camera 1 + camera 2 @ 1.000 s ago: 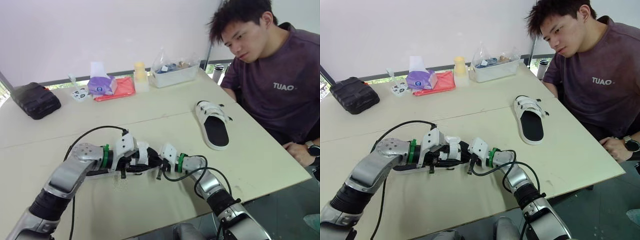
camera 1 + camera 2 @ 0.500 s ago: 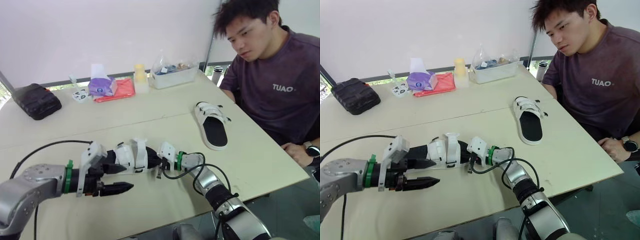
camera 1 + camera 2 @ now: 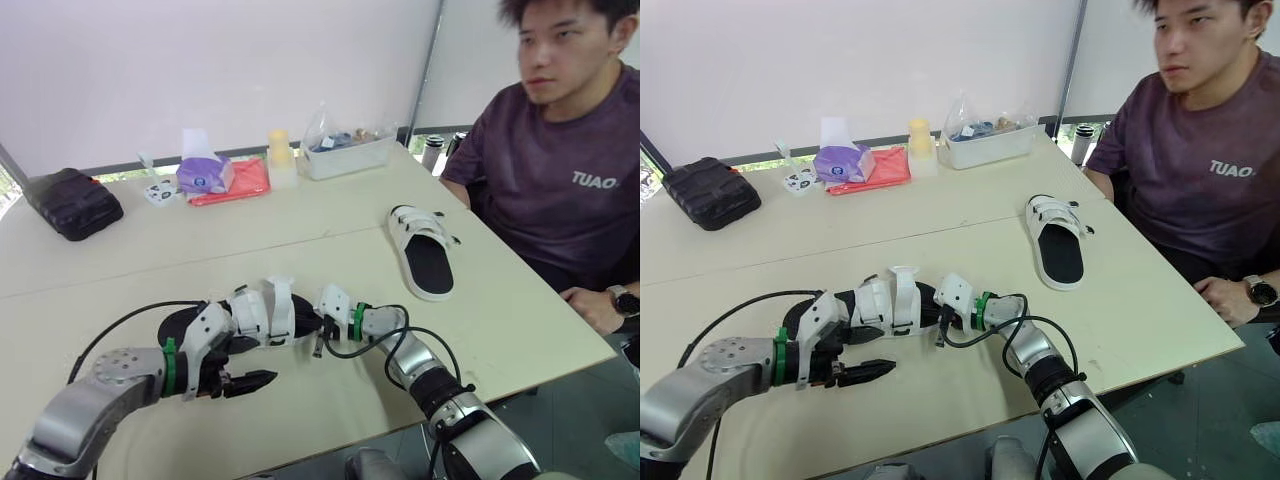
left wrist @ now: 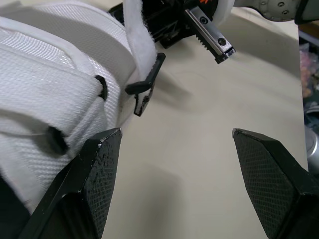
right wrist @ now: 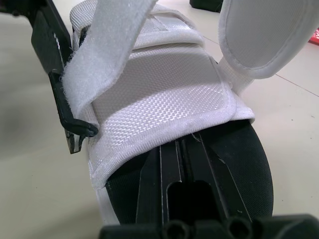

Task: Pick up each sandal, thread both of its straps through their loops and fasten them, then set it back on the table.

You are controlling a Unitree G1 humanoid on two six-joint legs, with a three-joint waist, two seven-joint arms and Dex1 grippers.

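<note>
A sandal with a black sole and white straps [image 3: 258, 318] lies near the table's front edge. One strap [image 5: 107, 45] arches up loose with its end in its black loop [image 4: 147, 82]. My right gripper [image 3: 313, 323] is shut on the sandal's toe end, one finger [image 5: 174, 189] lying on the insole. On the sandal's near side, close to the straps but not touching, my left gripper [image 4: 174, 134] is part open and holds nothing. A second sandal [image 3: 425, 250] lies flat at the right of the table.
A person [image 3: 570, 180] sits at the table's right side, one hand [image 3: 600, 305] by the edge. Along the back stand a black pouch [image 3: 70, 200], a purple tissue pack [image 3: 205, 170], a red cloth [image 3: 245, 180], a yellow cup [image 3: 281, 150] and a clear tub [image 3: 350, 148].
My left gripper let go of the sandal, drew back to the left and open, and has now come back close to the straps. The right gripper has kept its hold. The person raised their head.
</note>
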